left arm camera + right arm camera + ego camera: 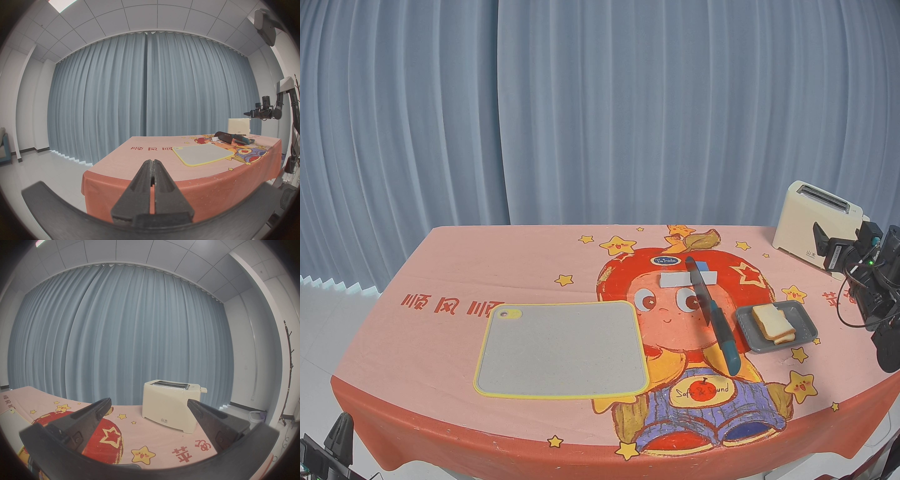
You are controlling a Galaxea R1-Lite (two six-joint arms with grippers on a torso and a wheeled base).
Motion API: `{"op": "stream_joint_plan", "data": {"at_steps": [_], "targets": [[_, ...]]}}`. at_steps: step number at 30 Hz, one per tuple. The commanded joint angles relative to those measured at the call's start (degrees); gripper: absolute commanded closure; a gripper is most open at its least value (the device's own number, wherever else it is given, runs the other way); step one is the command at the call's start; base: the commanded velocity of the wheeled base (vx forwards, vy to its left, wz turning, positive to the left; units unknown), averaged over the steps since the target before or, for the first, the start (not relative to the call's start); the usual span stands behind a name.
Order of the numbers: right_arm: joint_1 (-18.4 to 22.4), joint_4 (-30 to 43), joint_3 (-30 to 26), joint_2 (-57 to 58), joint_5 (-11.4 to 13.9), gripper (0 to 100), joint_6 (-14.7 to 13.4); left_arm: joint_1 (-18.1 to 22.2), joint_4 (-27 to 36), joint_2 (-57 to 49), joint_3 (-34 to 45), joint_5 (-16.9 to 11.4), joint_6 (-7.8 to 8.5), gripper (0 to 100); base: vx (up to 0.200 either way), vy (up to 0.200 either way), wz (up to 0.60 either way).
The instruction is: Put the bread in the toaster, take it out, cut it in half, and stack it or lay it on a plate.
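Pink cartoon-print tablecloth (pixel 456 269) before a grey-blue curtain (pixel 600 112): bread (pixel 773 322) lies on the grey plate (pixel 807 324) at right, toaster (pixel 815 224) far right, knife (pixel 714 315) just left of the plate, right gripper (pixel 148 402) spread wide and empty beside the toaster, left gripper (pixel 153 162) clenched on nothing off the near-left corner.

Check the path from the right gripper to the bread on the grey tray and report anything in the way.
Nothing visible blocks it. The right gripper, jaws open, hangs beside the toaster, with bare tablecloth between it and the bread on the tray. The knife lies on the tray's other side.
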State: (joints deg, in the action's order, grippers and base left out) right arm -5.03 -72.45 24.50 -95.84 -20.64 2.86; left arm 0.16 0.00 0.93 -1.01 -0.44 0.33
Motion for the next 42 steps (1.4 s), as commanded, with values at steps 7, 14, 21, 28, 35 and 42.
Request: {"op": "stream_joint_plan", "data": {"at_steps": [7, 14, 21, 28, 35, 42], "targets": [[4.77, 0.11, 1.69, 0.83, 3.59, 0, -0.05, 0.02, 0.0, -0.93, 1.01, 0.0, 0.02, 100, 0.0, 0.0, 0.0], [5.47, 0.03, 1.07, 0.57, 4.82, 0, -0.14, 0.02, 0.0, -0.93, 1.01, 0.0, 0.11, 100, 0.0, 0.0, 0.0], [5.12, -0.06, -1.74, 0.66, 9.12, 0, -0.49, 0.02, 0.0, -0.93, 1.01, 0.0, 0.02, 100, 0.0, 0.0, 0.0], [6.09, -0.06, -5.34, 1.8, 9.12, 0, -0.49, 0.02, 0.0, -0.93, 1.01, 0.0, 0.11, 100, 0.0, 0.0, 0.0], [8.73, 0.03, -14.57, 11.03, 9.3, 0, -0.67, 0.02, 0.0, -0.93, 1.01, 0.0, 0.11, 100, 0.0, 0.0, 0.0], [8.81, 0.11, -20.2, 19.03, 9.39, 0, -0.49, 0.02, 0.0, -0.93, 1.01, 0.0, 0.02, 100, 0.0, 0.0, 0.0]]}}
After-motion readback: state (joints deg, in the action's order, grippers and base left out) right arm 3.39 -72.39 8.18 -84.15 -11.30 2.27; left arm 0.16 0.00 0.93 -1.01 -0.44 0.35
